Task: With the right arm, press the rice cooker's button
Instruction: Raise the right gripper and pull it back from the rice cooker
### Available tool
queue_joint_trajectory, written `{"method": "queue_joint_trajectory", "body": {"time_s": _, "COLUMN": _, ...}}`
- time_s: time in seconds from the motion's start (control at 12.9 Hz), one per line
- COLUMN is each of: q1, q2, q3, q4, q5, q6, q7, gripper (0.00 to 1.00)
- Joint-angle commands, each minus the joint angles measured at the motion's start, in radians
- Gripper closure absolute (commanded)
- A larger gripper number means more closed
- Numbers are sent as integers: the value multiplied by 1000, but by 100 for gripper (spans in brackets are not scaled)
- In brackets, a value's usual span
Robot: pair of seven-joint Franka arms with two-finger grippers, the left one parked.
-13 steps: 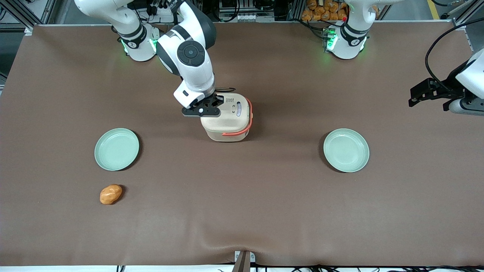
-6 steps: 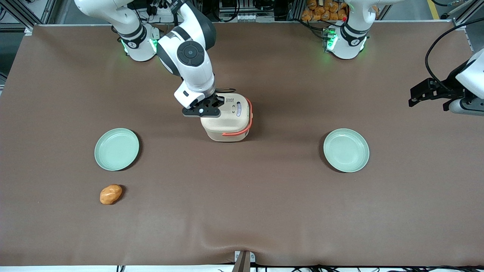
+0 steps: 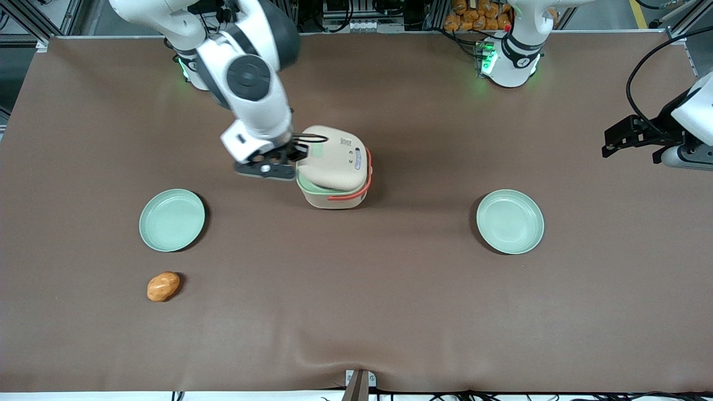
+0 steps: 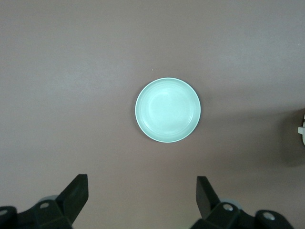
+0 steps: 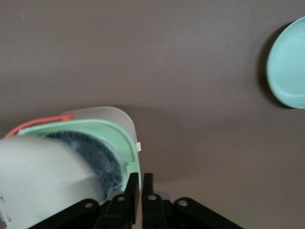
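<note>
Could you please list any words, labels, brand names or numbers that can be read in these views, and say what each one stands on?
No text can be read.
The oval label on the rice cooker lid: print too small to read.
Markings on the right arm: too small to read.
The gripper, shut beside the cooker's open rim, carries no readable text.

A round pale green plate (image 4: 167, 109) lies flat on the brown desk (image 4: 71, 71). At about three o'clock from it, well apart, a small cream-white edge (image 4: 301, 130) shows.
</note>
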Motion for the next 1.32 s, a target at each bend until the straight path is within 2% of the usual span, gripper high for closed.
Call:
{"method": "queue_joint_trajectory", "body": {"time_s": 0.0, "q1": -72, "q2": -32, "q3": 10, "q4": 119, "q5": -10, "q6": -133, "q7": -77, "gripper": 0}}
{"method": "queue_joint_trajectory", "body": {"time_s": 0.39, "q1": -280, "q2": -169, "q3": 7, "q4": 162, "q5": -10, "q6": -265, "q7": -174, "gripper": 0}}
{"method": "queue_joint_trajectory", "body": {"time_s": 0.62, "q1": -428, "q2": -225, "q3": 5, "q4": 159, "q5": -10, "q6": -305, "q7": -409, "gripper": 0}}
{"method": "queue_joint_trajectory", "body": {"time_s": 0.78, "q1": -507, "q2": -254, "q3": 6, "q4": 148, "q5": 0, "q6": -305, "q7": -505, "gripper": 0}}
{"method": "queue_joint_trajectory", "body": {"time_s": 0.93, "q1": -588, "q2": -294, "q3": 0, "q4": 95, "q5": 53, "q6": -292, "q7": -635, "gripper": 0}}
{"method": "queue_joint_trajectory", "body": {"time_s": 1.01, "q1": -620, "q2": -322, "q3": -1, "q4": 53, "q5": 85, "q6": -269, "q7": -659, "gripper": 0}}
{"method": "queue_joint_trajectory", "body": {"time_s": 1.24, "q1": -652, "q2": -368, "q3": -3, "q4": 2, "q5": 89, "q6": -248, "q7": -731, "gripper": 0}}
